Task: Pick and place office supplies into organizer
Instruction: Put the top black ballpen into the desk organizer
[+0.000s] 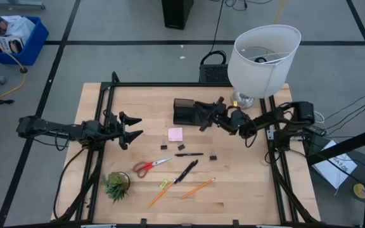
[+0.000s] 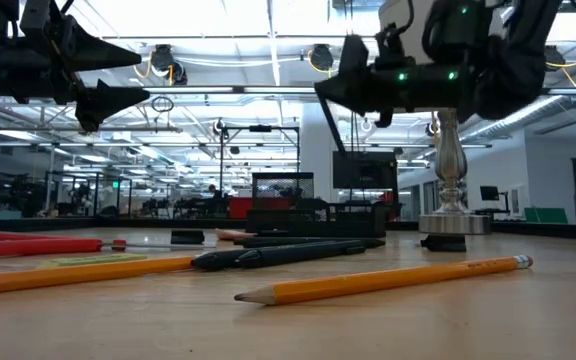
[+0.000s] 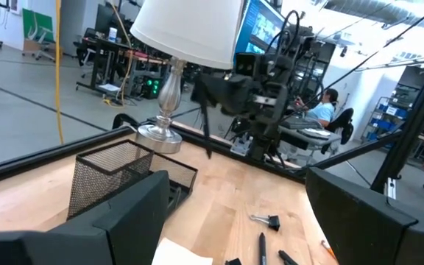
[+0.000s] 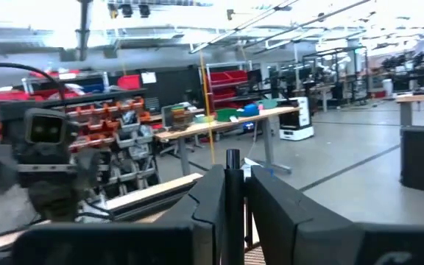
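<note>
Gripping a thin black pen (image 4: 232, 199) between narrowly set fingers, your right gripper (image 1: 206, 118) hangs just above the organizer (image 1: 185, 112), the black mesh caddy near the far edge of the table (image 1: 246, 190). You can see the pen standing upright between the two dark fingers in the right wrist view. What already lies inside the organizer cannot be told from these views.

Your left gripper (image 1: 132, 126) has its fingers spread wide and holds nothing; it hovers over the table's left side, well apart from the organizer.

The rest of the supplies lie on the wood in front of the organizer: the pink sticky-note pad (image 1: 175, 134) nearest it, small black clips (image 1: 181, 147) just beside that, another black pen (image 1: 189, 154), the red-handled scissors (image 1: 149, 166), a thicker black pen (image 1: 186, 171) and two orange pencils (image 1: 198, 187).

A white-shaded lamp (image 1: 263, 58) stands to the right of the organizer, and a small green plant (image 1: 116, 185) sits near the front left.
</note>
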Motion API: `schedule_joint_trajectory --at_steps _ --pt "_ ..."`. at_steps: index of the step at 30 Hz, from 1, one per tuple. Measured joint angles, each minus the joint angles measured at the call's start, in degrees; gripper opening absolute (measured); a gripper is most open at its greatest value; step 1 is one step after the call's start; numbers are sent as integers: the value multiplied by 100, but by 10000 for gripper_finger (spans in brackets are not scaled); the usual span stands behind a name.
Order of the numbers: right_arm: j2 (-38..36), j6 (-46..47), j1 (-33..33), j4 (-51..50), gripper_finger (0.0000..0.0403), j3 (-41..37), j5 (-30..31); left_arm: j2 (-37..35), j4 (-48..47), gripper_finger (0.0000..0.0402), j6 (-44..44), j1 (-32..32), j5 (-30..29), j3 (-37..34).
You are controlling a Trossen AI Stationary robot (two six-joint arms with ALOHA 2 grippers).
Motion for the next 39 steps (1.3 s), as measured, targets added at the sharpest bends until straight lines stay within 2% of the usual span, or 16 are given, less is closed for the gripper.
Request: schedule_joint_trajectory --at_steps 6,13,19,25,36,39 --pt "757 -378 -148 653 50 475 -30 0 -7 324 37 0 0 0" --pt "1163 -891 -211 636 50 1335 -469 0 -11 324 -8 0 2 0" --pt "1240 -1160 -340 495 50 1721 -317 2 -22 324 -59 -4 46 0" --pt "1250 -938 -682 -353 50 1975 -322 0 -19 324 -45 -2 49 0" --pt "1244 -832 -936 -760 50 2003 -356 0 -11 324 -76 0 55 0" --pt "1242 -795 -962 -845 50 2003 -544 0 -2 324 -79 0 55 0"
